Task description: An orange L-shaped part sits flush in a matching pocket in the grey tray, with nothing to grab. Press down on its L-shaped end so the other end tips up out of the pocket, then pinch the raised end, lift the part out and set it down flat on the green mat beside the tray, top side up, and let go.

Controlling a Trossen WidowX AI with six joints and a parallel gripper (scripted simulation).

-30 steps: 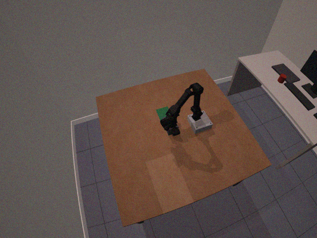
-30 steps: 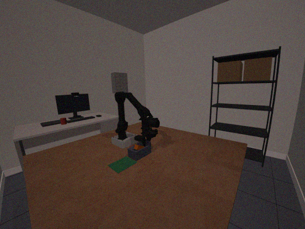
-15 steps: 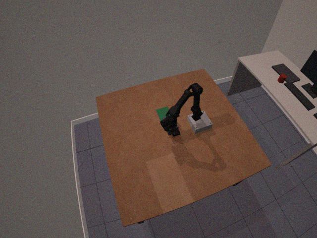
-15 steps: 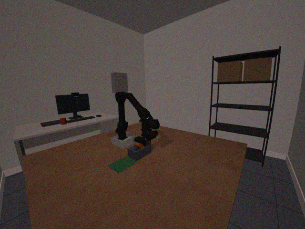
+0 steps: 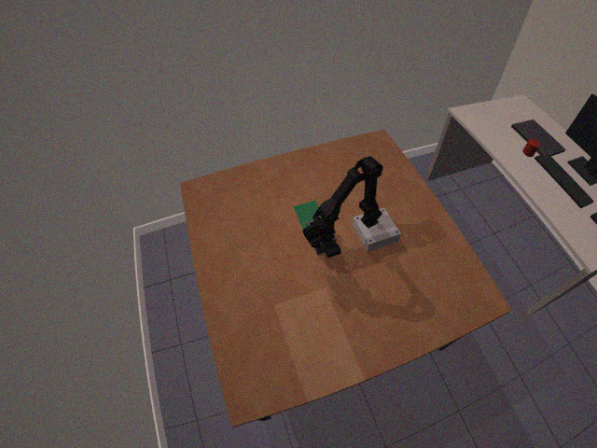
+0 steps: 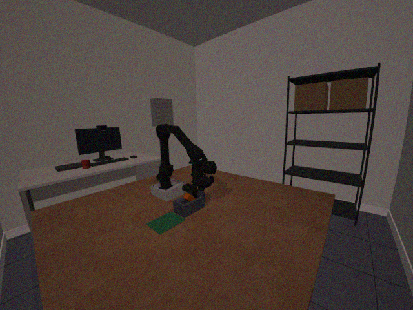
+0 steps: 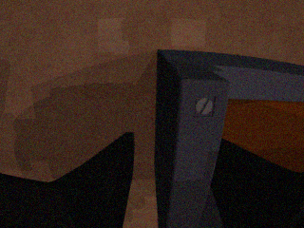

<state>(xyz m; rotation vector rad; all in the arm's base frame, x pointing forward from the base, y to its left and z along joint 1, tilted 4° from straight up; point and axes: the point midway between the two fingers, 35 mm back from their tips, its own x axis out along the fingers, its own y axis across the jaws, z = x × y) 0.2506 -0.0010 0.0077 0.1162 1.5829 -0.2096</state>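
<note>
The grey tray stands between the arm's base and the green mat. The orange part is tilted in its pocket: in the exterior view the end nearer the mat stands raised, while its other end is down by the fingers. My gripper is partly open with nothing between its fingers except the tray's end wall. In the wrist view the left finger is outside that wall and the right finger overlaps the part's L-shaped end. In the top view the arm hides the part and most of the tray.
The arm's white base stands on the brown table close to the tray. The mat lies beside the tray's end away from the fingers. A desk and a black shelf unit stand beyond the table.
</note>
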